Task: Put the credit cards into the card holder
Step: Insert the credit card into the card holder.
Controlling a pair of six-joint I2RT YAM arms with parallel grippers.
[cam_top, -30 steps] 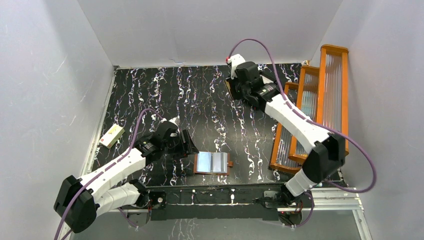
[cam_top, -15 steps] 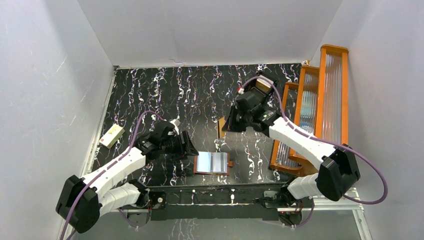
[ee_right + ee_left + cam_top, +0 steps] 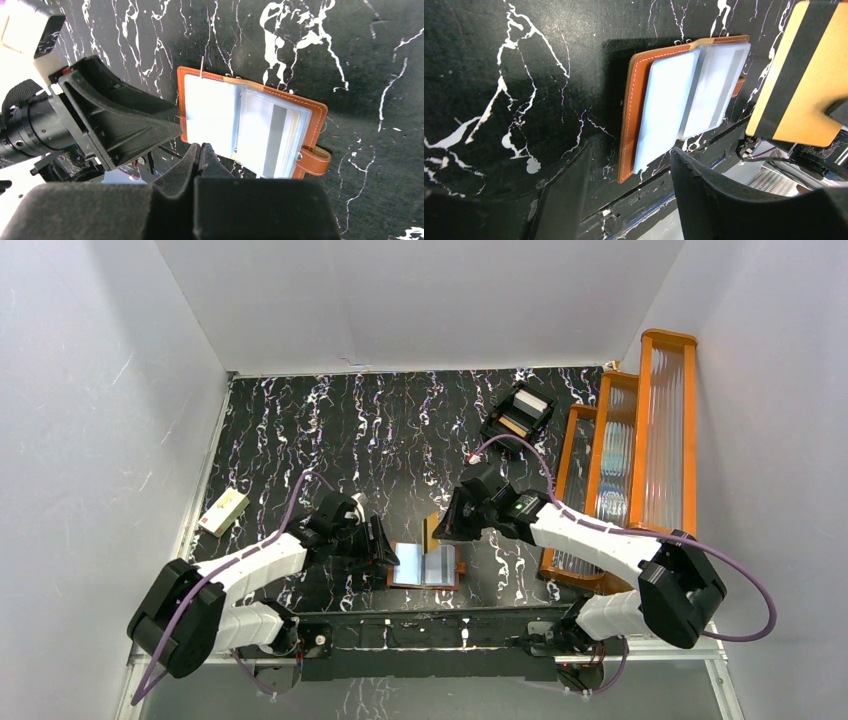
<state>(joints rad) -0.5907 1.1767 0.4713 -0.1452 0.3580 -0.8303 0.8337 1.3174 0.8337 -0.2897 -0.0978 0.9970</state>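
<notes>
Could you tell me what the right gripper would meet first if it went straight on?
Likely the open card holder; the right gripper, shut on a yellow card, aims at it.

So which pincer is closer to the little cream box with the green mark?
Left. The left pincer sits right of the small cream box, beside the open reddish-brown leather wallet. The right pincer, gripping a thin yellow-orange card, is farther right, close by the wallet.
</notes>
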